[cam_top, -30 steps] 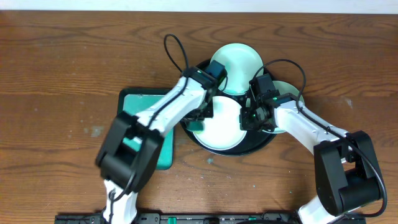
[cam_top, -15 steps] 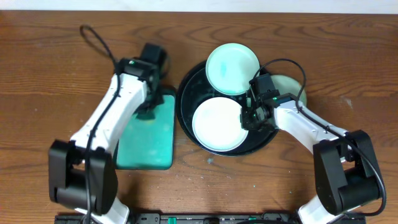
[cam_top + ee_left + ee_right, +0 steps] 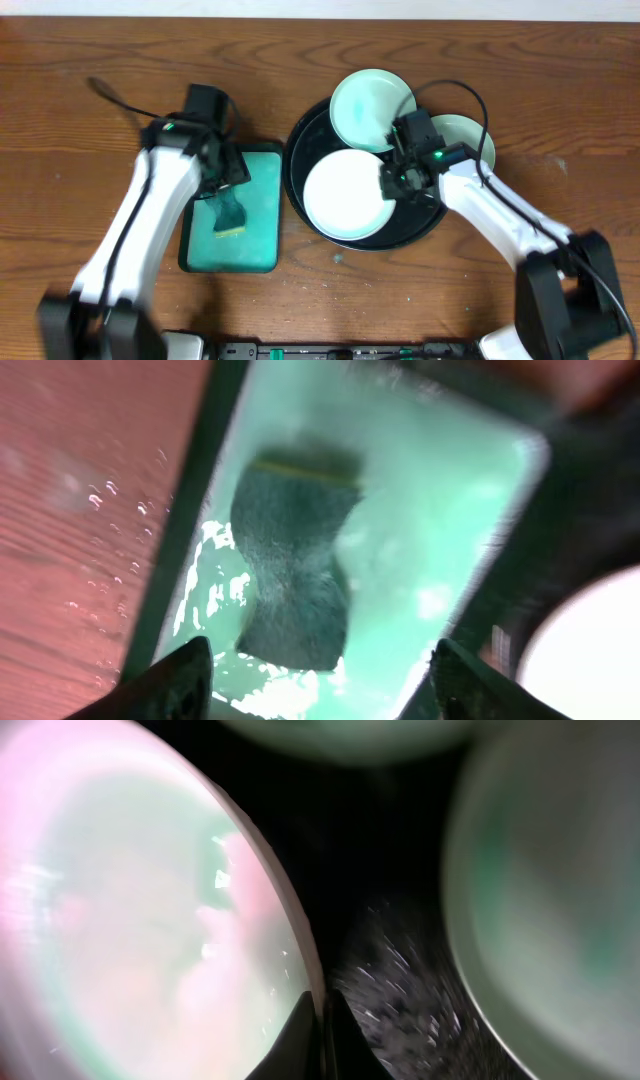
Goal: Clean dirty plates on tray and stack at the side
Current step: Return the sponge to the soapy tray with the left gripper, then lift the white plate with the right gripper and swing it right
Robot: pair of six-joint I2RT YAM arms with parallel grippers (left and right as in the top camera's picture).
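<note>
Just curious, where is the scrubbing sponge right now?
Overhead, the sponge lies in the teal basin, left of the black tray, under the left gripper.

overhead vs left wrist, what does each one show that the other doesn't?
Overhead only: all three plates, the white plate, mint plate and third plate, plus the right gripper at the white plate's rim. Left wrist only: wet glints in the basin beside the sponge. Both: teal basin, dark sponge, black tray edge, part of the white plate.
</note>
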